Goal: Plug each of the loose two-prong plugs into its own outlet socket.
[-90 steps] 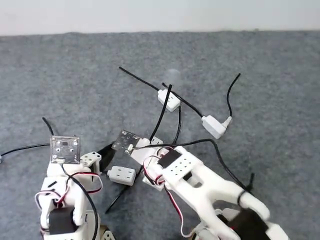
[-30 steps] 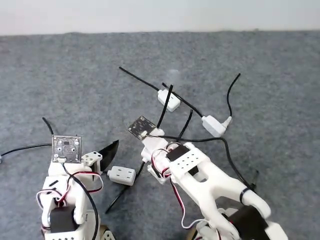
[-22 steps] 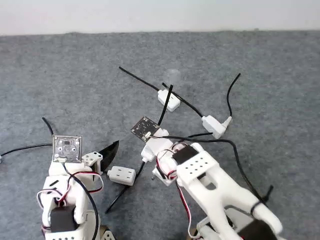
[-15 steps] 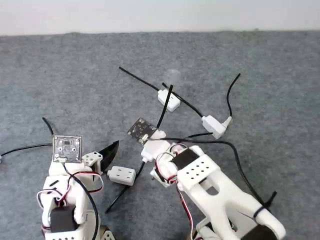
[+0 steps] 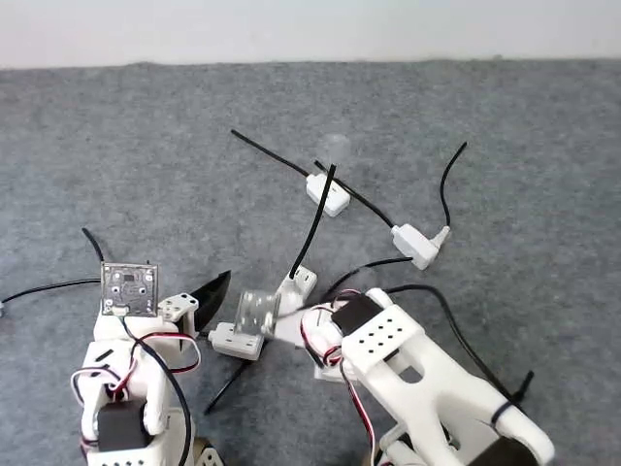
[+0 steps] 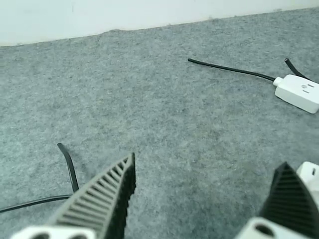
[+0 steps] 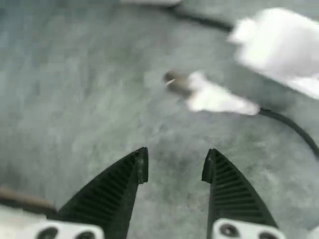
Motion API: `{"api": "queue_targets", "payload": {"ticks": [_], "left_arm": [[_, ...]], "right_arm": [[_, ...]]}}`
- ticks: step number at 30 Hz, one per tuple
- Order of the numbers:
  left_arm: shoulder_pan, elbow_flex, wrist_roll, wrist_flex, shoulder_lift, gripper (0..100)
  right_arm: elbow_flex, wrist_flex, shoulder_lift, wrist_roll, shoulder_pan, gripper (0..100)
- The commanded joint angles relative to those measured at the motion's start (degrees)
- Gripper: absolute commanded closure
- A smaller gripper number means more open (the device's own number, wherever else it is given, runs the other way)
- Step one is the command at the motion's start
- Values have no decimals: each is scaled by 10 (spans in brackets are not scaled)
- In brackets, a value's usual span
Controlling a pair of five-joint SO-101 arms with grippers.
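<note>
Right gripper (image 7: 176, 152) narrowly open, left gripper (image 6: 208, 160) wide, both empty near white outlet block (image 5: 236, 340). Risk: pinching thin black cord (image 7: 291, 128), dragging white two-prong plug (image 7: 214, 97) askew.

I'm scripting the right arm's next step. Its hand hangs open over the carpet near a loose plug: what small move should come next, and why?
Probably ease the right hand forward and down until its open fingers straddle the white plug, then close. The plug lies unplugged on the carpet just beyond them, and the hand holds nothing.
</note>
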Motion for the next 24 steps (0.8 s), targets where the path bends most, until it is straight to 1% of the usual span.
{"api": "queue_targets", "payload": {"ticks": [1,6,20,22,24], "left_arm": [[-3,-3,4,-16,-7,586],[-3,-3,4,-16,-7,586],[-3,-3,-28,-16,-7,586],[-3,-3,-31,-17,-7,586],[-3,0,-32,-18,-7,586]], "right_arm": [[-5,35,-18,113,15,812],[-9,36,-18,202,23,812],[-64,32,-17,338,22,811],[-65,22,-17,348,22,809],[-64,3,-16,349,22,782]]}}
